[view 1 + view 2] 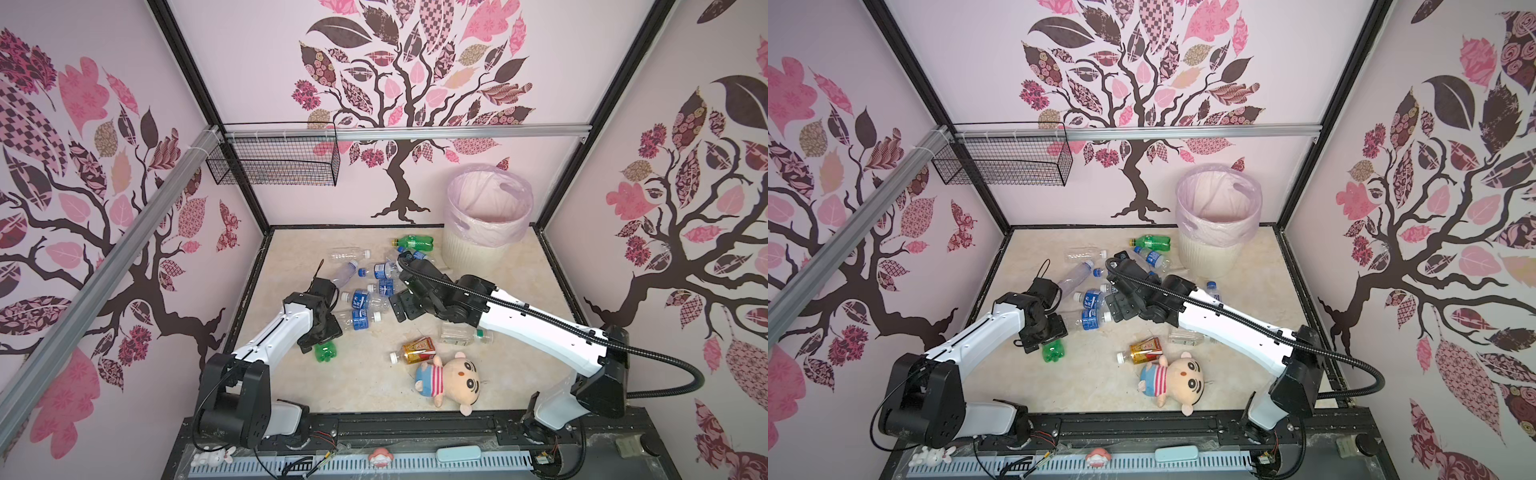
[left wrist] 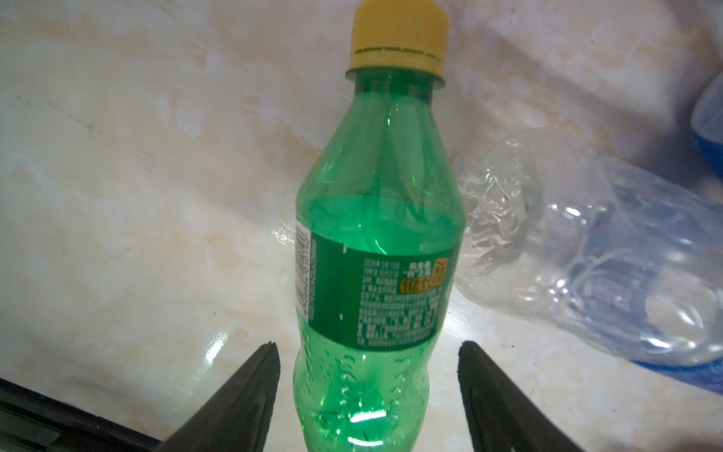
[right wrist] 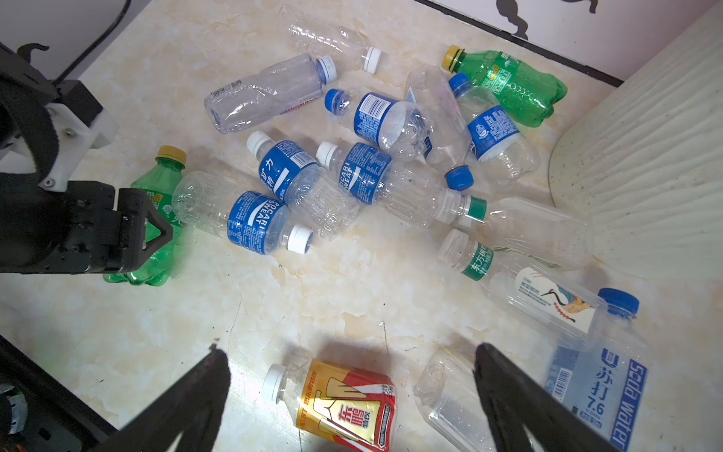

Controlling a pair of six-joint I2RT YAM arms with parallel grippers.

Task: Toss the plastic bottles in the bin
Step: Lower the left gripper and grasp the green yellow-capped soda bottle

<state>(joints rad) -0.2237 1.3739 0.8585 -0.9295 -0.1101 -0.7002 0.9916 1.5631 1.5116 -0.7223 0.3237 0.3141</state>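
A green bottle [image 2: 375, 254] with a yellow cap lies on the floor [image 1: 357, 386] between the fingers of my left gripper [image 2: 367, 344]. The jaws are open, with a gap on each side of the bottle. In both top views its base [image 1: 326, 351] [image 1: 1054, 351] pokes out under that gripper [image 1: 320, 336]. My right gripper [image 3: 350, 349] hangs open and empty above the floor. In its wrist view an amber bottle [image 3: 344, 403] [image 1: 417, 350] lies below its fingers, untouched. Several clear bottles with blue labels [image 1: 365, 299] [image 3: 274, 219] lie in a heap mid-floor. The bin [image 1: 486, 220] [image 3: 645, 176] stands at the back right.
A second green bottle [image 1: 413, 242] lies near the bin. A plush doll [image 1: 449, 380] in a striped shirt lies at the front, beside the amber bottle. A black wire basket [image 1: 274, 160] hangs on the back rail. Walls close in three sides.
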